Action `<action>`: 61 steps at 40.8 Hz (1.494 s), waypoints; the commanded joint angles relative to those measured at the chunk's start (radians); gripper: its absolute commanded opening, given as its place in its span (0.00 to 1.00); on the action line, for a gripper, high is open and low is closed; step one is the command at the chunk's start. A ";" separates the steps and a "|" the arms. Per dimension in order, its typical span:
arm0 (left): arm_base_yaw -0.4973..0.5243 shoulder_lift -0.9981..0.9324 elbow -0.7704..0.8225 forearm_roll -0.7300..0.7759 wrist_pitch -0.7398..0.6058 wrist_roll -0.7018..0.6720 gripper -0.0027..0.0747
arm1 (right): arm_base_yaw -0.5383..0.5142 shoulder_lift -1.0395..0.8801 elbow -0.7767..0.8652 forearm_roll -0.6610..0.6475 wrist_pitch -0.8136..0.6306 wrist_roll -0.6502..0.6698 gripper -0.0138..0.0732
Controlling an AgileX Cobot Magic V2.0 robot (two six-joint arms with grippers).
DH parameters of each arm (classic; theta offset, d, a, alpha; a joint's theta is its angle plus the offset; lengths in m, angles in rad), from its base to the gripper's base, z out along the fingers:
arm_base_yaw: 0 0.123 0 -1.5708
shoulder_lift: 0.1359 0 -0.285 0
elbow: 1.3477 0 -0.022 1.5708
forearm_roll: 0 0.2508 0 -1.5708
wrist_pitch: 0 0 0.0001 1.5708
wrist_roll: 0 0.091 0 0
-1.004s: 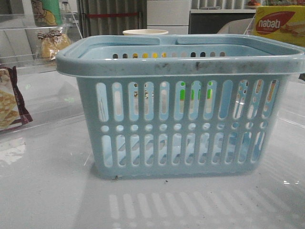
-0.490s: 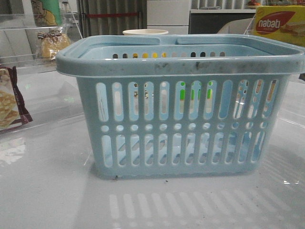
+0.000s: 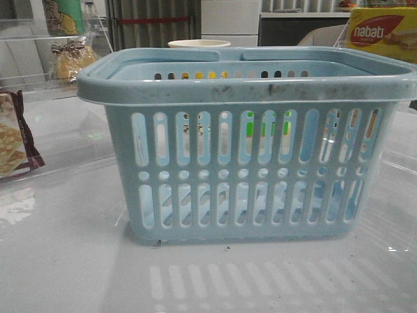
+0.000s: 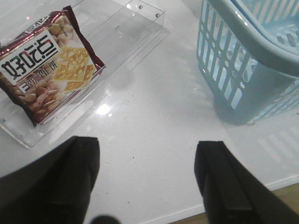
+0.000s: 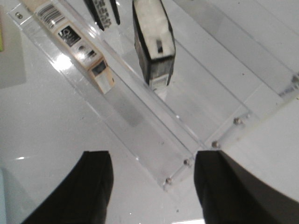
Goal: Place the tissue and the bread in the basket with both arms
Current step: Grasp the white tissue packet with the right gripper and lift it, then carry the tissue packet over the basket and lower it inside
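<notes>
White table [image 3: 65,261] carries the basket [image 3: 247,85]. Left gripper [image 4: 147,179] wide, empty, basket ahead to its right. Right gripper [image 5: 152,184] wide, empty, tissue [image 5: 153,44] ahead in an acrylic tray [image 5: 205,112]. Bread [image 3: 70,60] far behind the basket.

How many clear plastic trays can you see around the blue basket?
At least 3: one clear acrylic tray holds the purple-edged snack packet; another clear acrylic tray holds the black-and-white tissue packet, with another tray beside it.

The left gripper [image 4: 148,182] shows 2 broad, matte black fingers [image 4: 224,186]; the right gripper [image 5: 152,186] has 2 same black fingers [image 5: 229,191].
</notes>
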 commanded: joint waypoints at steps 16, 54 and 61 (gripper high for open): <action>-0.009 0.004 -0.029 -0.010 -0.078 0.002 0.68 | -0.007 0.211 -0.143 0.000 -0.384 0.002 0.73; -0.009 0.004 -0.029 -0.010 -0.078 0.002 0.68 | 0.048 -0.069 -0.143 -0.006 -0.217 0.002 0.31; -0.009 0.004 -0.029 -0.010 -0.078 0.002 0.68 | 0.174 -0.191 -0.143 -0.006 -0.153 0.002 0.31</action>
